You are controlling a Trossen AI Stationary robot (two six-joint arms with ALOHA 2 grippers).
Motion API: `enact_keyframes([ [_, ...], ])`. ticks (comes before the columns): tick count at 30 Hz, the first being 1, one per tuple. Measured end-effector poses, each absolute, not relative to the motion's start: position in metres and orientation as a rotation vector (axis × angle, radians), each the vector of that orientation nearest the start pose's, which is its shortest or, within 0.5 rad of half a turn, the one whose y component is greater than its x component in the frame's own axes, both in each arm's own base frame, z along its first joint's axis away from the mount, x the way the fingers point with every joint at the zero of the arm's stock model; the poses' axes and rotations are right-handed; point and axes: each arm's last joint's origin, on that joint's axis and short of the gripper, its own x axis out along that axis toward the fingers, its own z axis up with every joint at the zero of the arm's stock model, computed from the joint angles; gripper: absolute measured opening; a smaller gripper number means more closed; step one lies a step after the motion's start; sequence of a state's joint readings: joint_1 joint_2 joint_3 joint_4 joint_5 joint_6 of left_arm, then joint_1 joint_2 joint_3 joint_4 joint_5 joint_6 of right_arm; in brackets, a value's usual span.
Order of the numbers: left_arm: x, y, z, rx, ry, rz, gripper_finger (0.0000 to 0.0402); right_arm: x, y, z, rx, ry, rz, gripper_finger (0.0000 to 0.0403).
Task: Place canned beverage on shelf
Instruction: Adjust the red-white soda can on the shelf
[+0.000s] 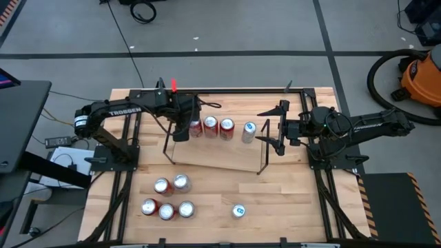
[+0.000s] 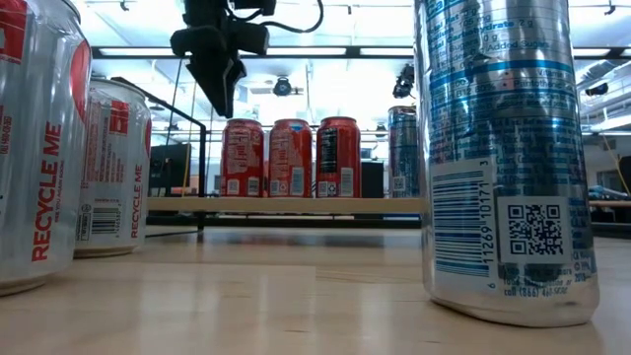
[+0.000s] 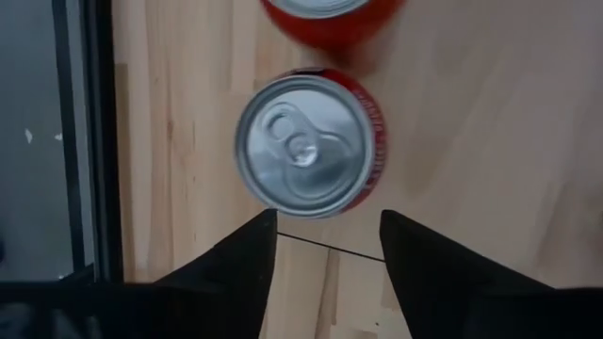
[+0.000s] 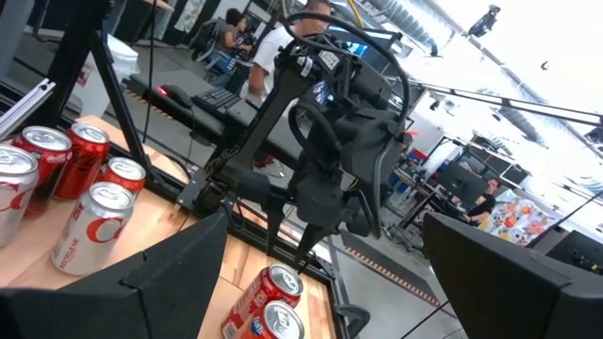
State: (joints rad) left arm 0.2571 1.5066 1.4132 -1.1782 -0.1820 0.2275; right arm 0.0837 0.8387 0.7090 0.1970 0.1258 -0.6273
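The shelf (image 1: 213, 157), a light-wood board with black wire frames at its short ends, holds three red cans (image 1: 210, 126) and a silver can (image 1: 249, 131), all upright on their bases. My left gripper (image 3: 327, 226) points steeply down just above the leftmost red can (image 3: 306, 141). Its fingers stand a little apart with nothing between them. In the low view its tip (image 2: 225, 106) hangs just above that can's top level, slightly to one side. My right gripper (image 1: 275, 131) waits open and level beyond the shelf's right end.
Several red-and-white cans (image 1: 169, 196) stand on the tabletop near the front left, and a silver-blue can (image 1: 238, 210) stands alone near the front middle. They fill the low view's foreground (image 2: 503, 158). People sit at desks in the room beyond.
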Motion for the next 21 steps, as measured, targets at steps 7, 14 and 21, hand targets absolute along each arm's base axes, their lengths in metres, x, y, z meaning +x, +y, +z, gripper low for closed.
enact_keyframes([
  [7, 0.267, 0.087, 0.312, 0.084, 1.316, 0.29, 0.0194, 0.19, 0.012, 0.334, -0.62, -0.049, -0.066, 0.0368],
  [14, 0.27, 0.092, 0.301, 0.071, 1.395, 0.276, 0.0194, 0.19, 0.012, 0.334, -0.62, -0.049, -0.066, 0.0368],
  [21, 0.28, 0.096, 0.285, 0.108, 1.46, 0.227, 0.0194, 0.19, 0.012, 0.334, -0.621, -0.047, -0.065, 0.0368],
])
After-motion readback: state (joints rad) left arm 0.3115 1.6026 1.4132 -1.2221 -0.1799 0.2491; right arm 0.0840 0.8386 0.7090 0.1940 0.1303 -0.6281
